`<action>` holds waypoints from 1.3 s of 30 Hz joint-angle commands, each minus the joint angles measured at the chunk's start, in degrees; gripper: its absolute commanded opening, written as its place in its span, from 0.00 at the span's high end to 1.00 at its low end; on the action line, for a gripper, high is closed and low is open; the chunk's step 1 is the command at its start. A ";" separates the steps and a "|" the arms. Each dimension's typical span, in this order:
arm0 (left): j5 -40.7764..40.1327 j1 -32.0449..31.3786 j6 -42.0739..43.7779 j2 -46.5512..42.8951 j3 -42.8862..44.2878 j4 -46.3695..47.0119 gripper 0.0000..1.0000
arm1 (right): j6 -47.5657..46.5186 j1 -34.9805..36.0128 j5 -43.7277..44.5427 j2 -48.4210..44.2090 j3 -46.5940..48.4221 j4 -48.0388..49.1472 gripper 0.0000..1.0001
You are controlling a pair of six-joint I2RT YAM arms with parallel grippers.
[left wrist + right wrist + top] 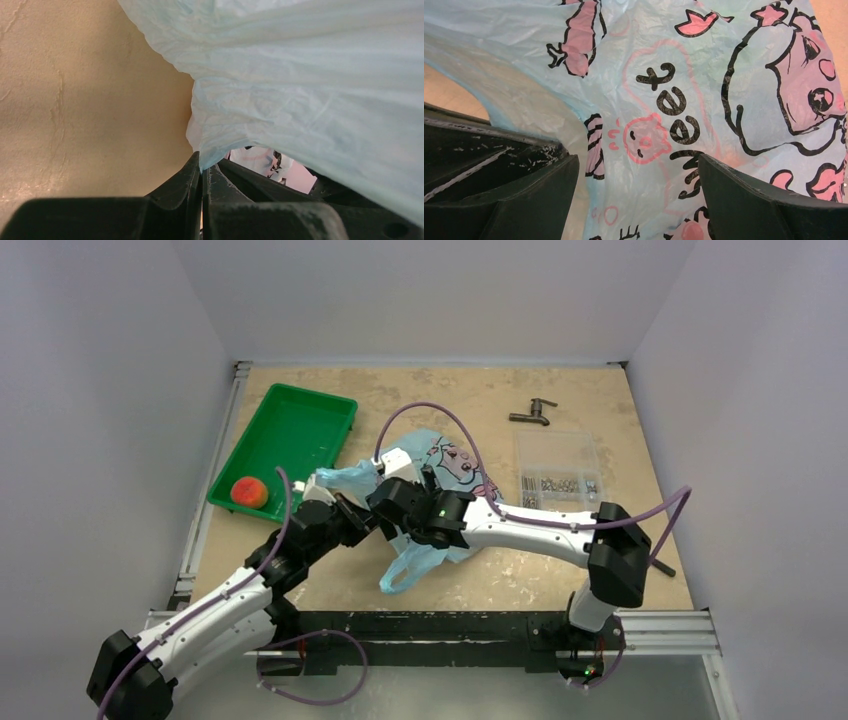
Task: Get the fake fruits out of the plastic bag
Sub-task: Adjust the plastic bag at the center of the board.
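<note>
The plastic bag (447, 456) lies crumpled mid-table, light blue with pink and black cartoon print, one loop handle (405, 570) trailing toward me. My left gripper (201, 168) is shut on a fold of the bag's (310, 85) thin edge and holds it up off the table. My right gripper (638, 161) is open, its fingers spread over the printed side of the bag (664, 75) with nothing between them. One red-peach fake fruit (249, 492) sits in the green tray (300, 420). What is inside the bag is hidden.
The green tray is at the left, near the table edge. A clear plastic box (558, 472) with small metal parts stands to the right of the bag. A dark metal tap (532, 415) lies behind it. Both arms cross in front of the bag.
</note>
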 commanded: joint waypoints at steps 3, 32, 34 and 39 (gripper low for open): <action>0.07 0.35 1.29 -1.25 2.05 -1.94 1.00 | 2.09 -0.06 11.85 4.44 2.74 -1.66 0.18; 0.36 3.57 13.71 -11.27 5.80 -24.39 1.00 | -20.76 -26.36 -20.68 -13.82 7.40 4.21 1.00; 3.70 3.60 13.95 -10.00 6.58 -22.88 1.00 | -16.84 -26.29 -20.76 -14.70 7.11 0.85 0.88; 9.19 3.54 13.42 -9.16 5.83 -17.16 1.00 | -9.52 -24.93 -21.70 -18.31 6.55 -6.27 0.47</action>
